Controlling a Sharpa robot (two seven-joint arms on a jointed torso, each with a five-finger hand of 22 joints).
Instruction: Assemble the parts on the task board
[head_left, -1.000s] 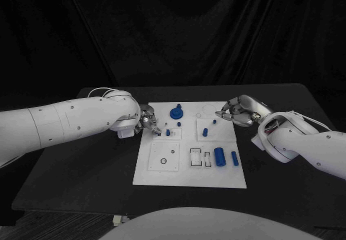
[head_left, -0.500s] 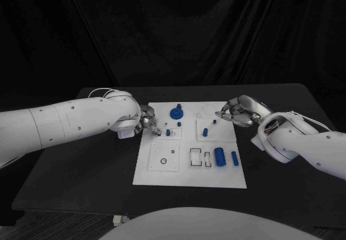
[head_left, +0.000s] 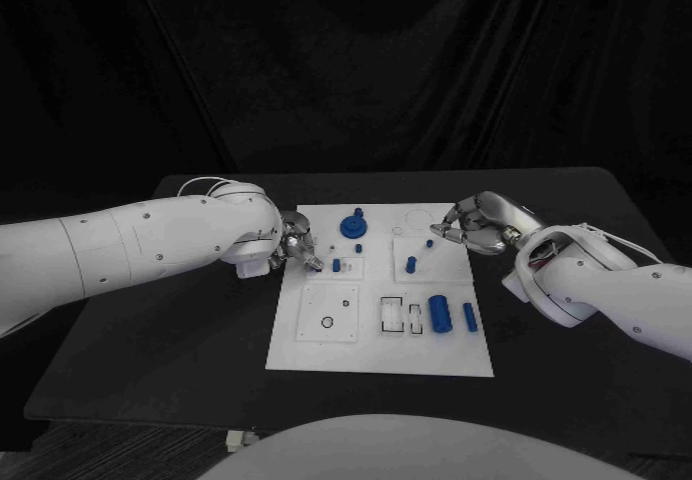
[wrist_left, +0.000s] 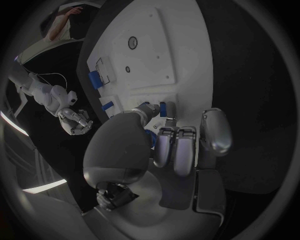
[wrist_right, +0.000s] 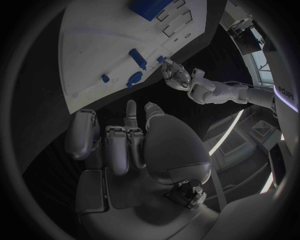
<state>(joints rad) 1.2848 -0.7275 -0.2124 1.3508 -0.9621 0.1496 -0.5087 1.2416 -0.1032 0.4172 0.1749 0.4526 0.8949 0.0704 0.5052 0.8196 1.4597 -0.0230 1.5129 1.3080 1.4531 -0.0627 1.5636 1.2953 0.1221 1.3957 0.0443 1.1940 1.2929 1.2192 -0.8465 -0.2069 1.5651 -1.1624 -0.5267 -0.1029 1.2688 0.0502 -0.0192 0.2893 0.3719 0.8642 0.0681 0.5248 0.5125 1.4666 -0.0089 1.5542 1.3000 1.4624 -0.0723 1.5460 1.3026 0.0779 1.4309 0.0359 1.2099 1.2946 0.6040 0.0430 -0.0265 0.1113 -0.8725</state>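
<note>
The white task board (head_left: 317, 350) lies mid-table with blue parts on it: a round knob (head_left: 353, 227), short pegs (head_left: 410, 264), a thick cylinder (head_left: 438, 313) and a bar (head_left: 469, 316). My left hand (head_left: 299, 250) hovers at the board's left edge, fingers (wrist_left: 176, 147) curled in. Its foremost fingertip lies just beside a standing peg (head_left: 336, 265) (wrist_left: 162, 106); I cannot tell if it touches. My right hand (head_left: 476, 225) sits at the board's far right edge, fingers (wrist_right: 119, 145) curled, nothing in it. A tiny peg (head_left: 428, 242) stands close to it.
A square plate with a small ring (head_left: 326, 322) and two rectangular slots (head_left: 392, 313) occupy the board's near half. Bare black table (head_left: 159, 350) surrounds the board. The right wrist view catches the left hand (wrist_right: 178, 74) across the board (wrist_right: 94, 50).
</note>
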